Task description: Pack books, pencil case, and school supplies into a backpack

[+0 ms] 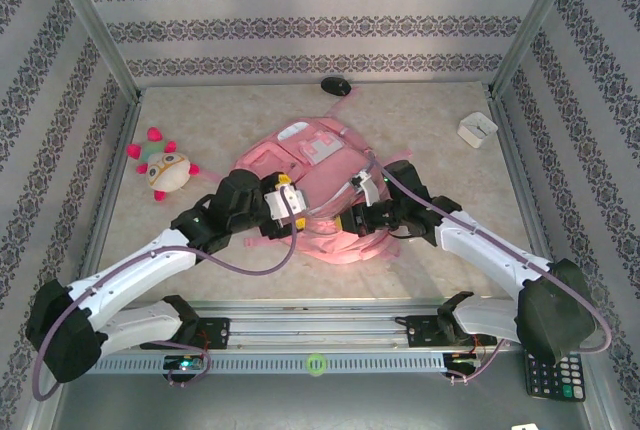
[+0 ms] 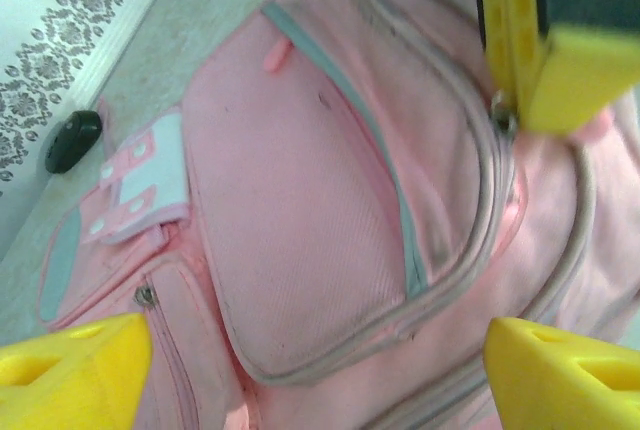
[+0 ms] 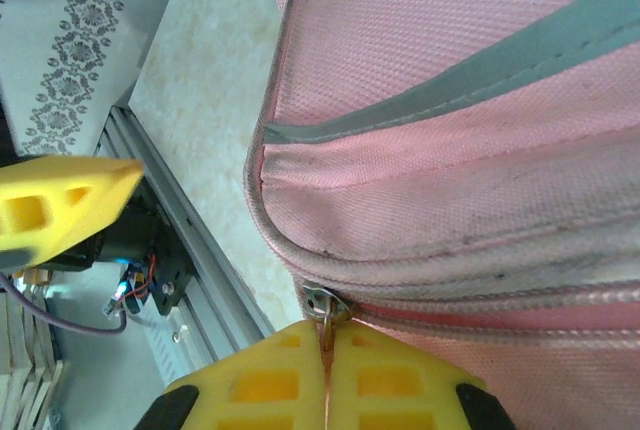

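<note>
The large pink fabric backpack (image 1: 325,165) lies flat in the middle of the pale mottled bench (image 1: 210,115), front pockets up. The left hand (image 2: 320,380) hovers over its near-left part, released, with its yellow fingers (image 2: 75,370) spread wide above a zipped pocket. The right hand (image 3: 325,350) is clenched on the small metal zipper pull (image 3: 322,303) at the backpack's grey-piped seam.

Top external: high behind the near edge, angled down onto the beige tabletop (image 1: 230,115). Left wrist: close above the large pink fabric backpack (image 2: 300,200), facing the patterned far wall (image 2: 70,40); right wrist: closer still, facing the near metal rail (image 3: 190,240). Shared throughout: that backpack.
</note>
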### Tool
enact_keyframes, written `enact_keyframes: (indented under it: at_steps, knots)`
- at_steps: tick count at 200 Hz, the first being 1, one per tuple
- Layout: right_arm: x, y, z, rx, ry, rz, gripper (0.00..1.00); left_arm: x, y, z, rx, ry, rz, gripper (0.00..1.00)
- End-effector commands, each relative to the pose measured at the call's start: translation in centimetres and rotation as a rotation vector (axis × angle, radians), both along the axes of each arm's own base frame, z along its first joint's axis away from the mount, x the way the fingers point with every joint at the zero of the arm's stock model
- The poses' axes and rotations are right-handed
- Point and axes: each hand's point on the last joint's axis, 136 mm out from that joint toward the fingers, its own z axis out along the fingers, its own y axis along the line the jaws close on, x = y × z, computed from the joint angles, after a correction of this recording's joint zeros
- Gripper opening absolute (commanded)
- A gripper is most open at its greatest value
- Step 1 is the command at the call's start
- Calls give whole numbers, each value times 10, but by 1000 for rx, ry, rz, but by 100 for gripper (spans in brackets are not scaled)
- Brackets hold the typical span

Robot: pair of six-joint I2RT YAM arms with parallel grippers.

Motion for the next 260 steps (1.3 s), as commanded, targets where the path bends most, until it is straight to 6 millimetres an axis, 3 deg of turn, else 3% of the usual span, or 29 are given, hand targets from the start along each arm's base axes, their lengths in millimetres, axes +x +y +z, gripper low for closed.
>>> enact_keyframes:
  at_steps: [1,23,43,80,90,101,107,118,154,187,210,229,260]
  knots:
    - [1,3,15,24,-38,44,0,4,-4,-23,116,-94,-135,86]
    - [1,4,15,22,-38,52,0,21,-10,-39,180,-111,-139,86]
    - [1,3,14,20,-37,54,0,37,-19,-39,159,-153,-125,85]
    - [6,-4,12,14,-37,39,0,45,-28,-36,128,-159,-133,65]
    - [10,-9,13,15,-39,27,0,40,-28,-38,130,-129,-151,51]
    - [17,-15,15,27,-39,7,0,34,-29,-36,111,-87,-163,21]
    - [22,-20,15,29,-41,-9,0,30,-31,-34,92,-63,-170,14]
    - [30,-26,17,30,-45,-28,0,21,-35,-26,43,-16,-185,9]
    - [33,-13,25,24,-57,-1,0,23,-50,-4,-60,73,-75,3]
    - [12,21,30,21,-80,45,0,38,-63,8,-124,127,57,0]
    - [-4,45,26,57,-65,56,0,37,-73,21,-183,140,59,0]
    - [-10,54,24,74,-53,61,0,35,-74,19,-180,142,60,0]
    - [-10,44,28,82,-15,33,2,42,-55,-1,-69,108,124,0]
